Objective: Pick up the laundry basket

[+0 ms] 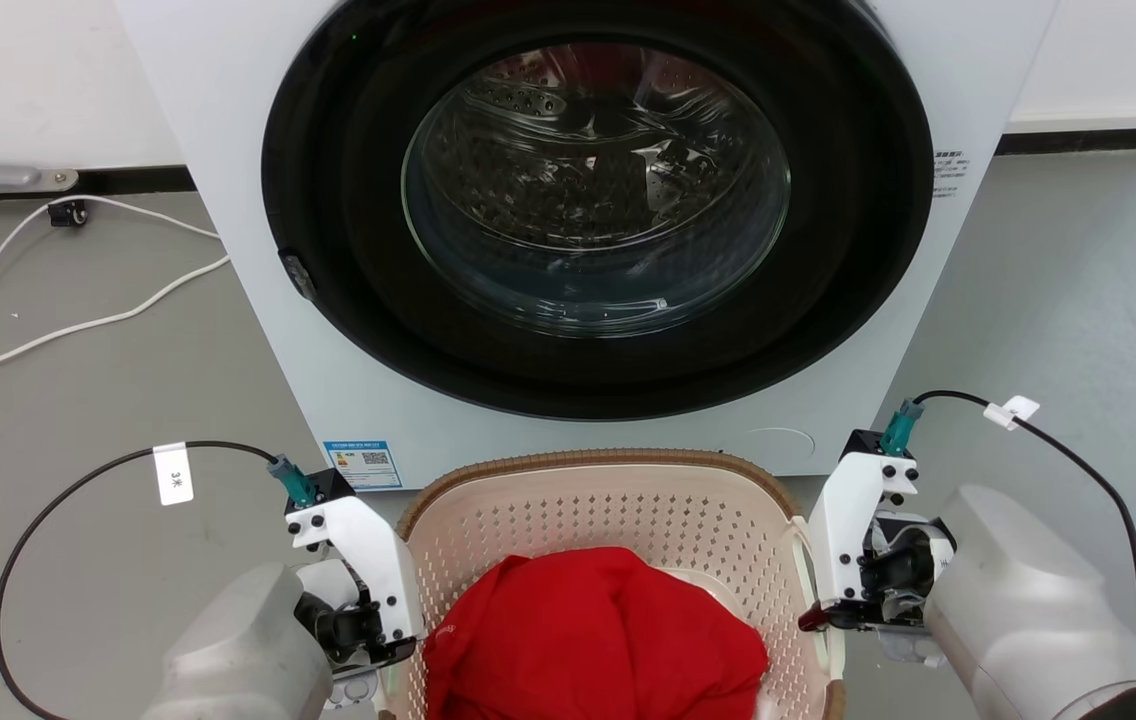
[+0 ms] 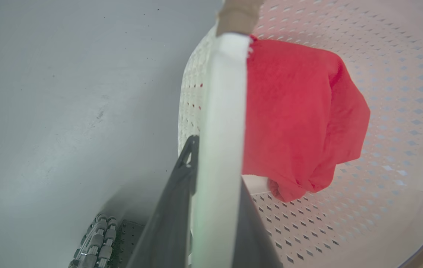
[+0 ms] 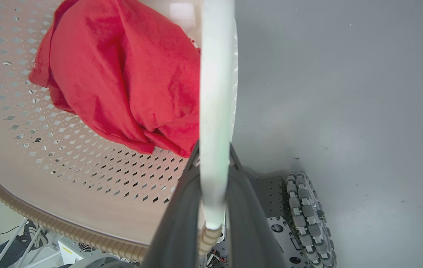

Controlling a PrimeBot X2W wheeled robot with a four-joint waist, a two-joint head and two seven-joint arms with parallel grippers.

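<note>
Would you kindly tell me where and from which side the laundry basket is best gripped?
By its two white side handles, one end effector each, coming down from above. The laundry basket is wide, so a one-sided grip would likely tip it. Each handle is a thin, pinchable strip: the left end effector straddles the left handle, the right end effector the right handle.

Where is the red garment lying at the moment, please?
In the head view, the red garment lies inside the laundry basket at bottom centre, and the basket stands directly in front of the washing machine.
</note>
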